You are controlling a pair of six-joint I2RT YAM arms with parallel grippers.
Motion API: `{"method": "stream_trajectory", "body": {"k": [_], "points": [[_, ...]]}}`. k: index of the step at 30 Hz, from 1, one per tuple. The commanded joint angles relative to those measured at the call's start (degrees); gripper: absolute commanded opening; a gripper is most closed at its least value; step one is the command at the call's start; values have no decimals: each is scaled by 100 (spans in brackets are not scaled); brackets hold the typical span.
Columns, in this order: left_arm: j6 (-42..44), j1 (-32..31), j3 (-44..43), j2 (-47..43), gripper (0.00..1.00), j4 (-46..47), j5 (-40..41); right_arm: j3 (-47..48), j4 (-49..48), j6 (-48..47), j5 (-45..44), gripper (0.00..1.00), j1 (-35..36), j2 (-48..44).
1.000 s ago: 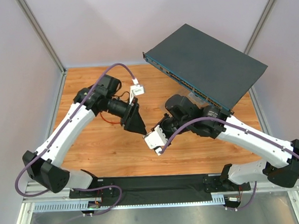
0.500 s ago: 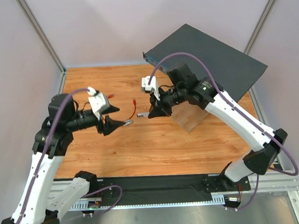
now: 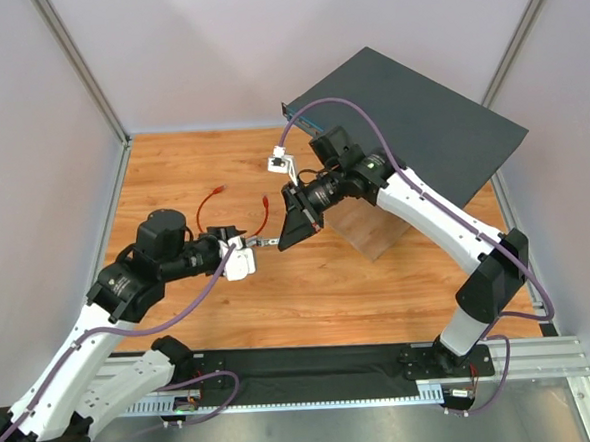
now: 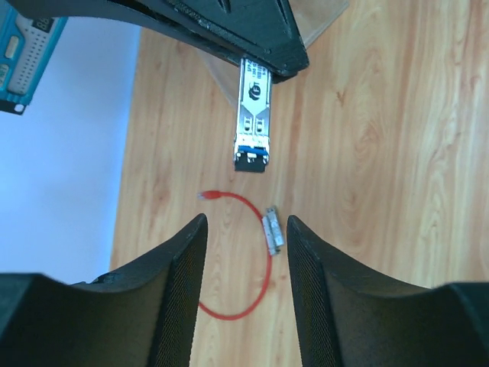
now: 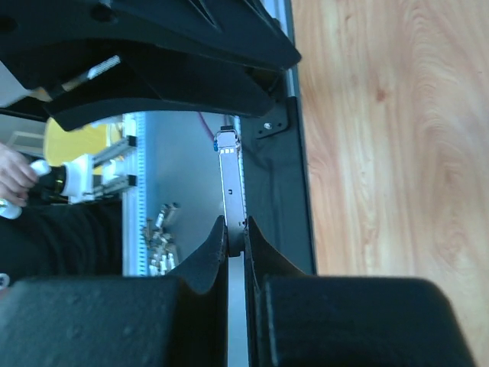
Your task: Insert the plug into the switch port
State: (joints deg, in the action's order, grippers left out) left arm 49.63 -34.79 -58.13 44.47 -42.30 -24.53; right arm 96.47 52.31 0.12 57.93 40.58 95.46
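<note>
**Plug loose on the table; right arm holds a metal module**

The small red-booted plug point(image 3: 264, 199) point(image 4: 205, 196), ending a thin red cable point(image 3: 199, 209), lies on the wooden tabletop point(image 3: 399, 285), mid-width toward the far edge, with nothing touching it. The left gripper point(image 4: 246, 222) hovers above the cable, jaws spread and empty. The right gripper point(image 5: 234, 225) has its jaws pinching a slim grey metal module point(image 4: 252, 115). A dark blue-grey flat switch box point(image 3: 409, 114) sits over the far right corner.

printed label on silver module point(image 4: 252, 103), too small to read
</note>
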Motion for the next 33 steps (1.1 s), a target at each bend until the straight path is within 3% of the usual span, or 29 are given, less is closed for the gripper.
{"method": "stream_trajectory", "body": {"k": [1,15,23,30,33], "points": [[452,-81,3,105,52,477,63,-31,-415,734,473,0,-15,34],[205,-388,-199,413,50,697,-236,-84,-652,1113,588,0,-15,166],[144,-547,-225,554,34,749,-122,-93,-635,1113,579,0,-15,175],[65,-635,-252,651,33,803,36,-67,-617,1122,544,1,-15,210],[100,-652,-225,642,28,776,63,-58,-608,1122,535,0,-15,219]]}}
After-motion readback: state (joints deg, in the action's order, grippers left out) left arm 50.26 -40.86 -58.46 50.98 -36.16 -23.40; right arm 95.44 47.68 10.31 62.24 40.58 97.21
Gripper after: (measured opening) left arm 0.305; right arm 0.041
